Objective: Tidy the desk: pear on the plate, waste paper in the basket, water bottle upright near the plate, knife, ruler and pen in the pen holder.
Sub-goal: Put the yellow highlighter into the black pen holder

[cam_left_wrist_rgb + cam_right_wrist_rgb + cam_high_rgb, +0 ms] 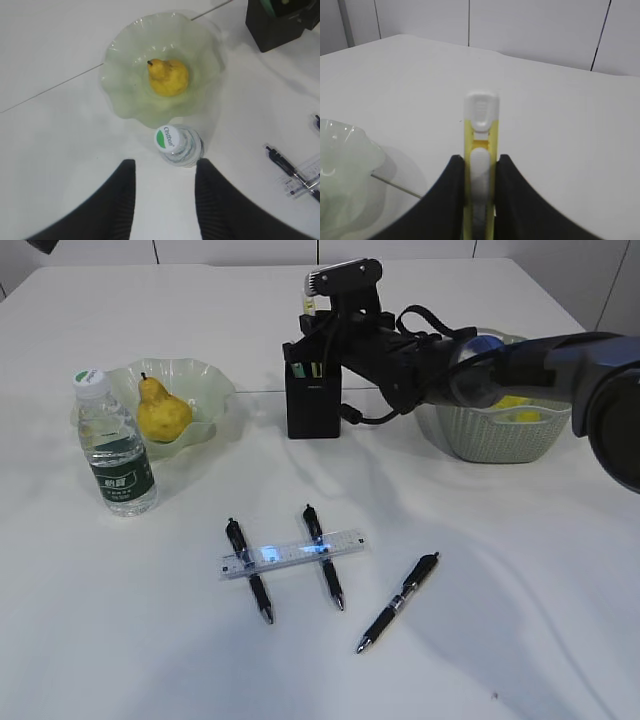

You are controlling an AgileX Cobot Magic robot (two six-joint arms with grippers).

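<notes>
I have the right jaws (479, 187) clamped on the yellow-and-white utility knife (480, 150), held upright over the black square pen holder (313, 400) so it can drop in blade-down. The left jaws (165, 200) hang open and empty at six o'clock of the upright clear water bottle (178, 144) beside the ruffled pale green plate (120, 75), clear of it.
</notes>
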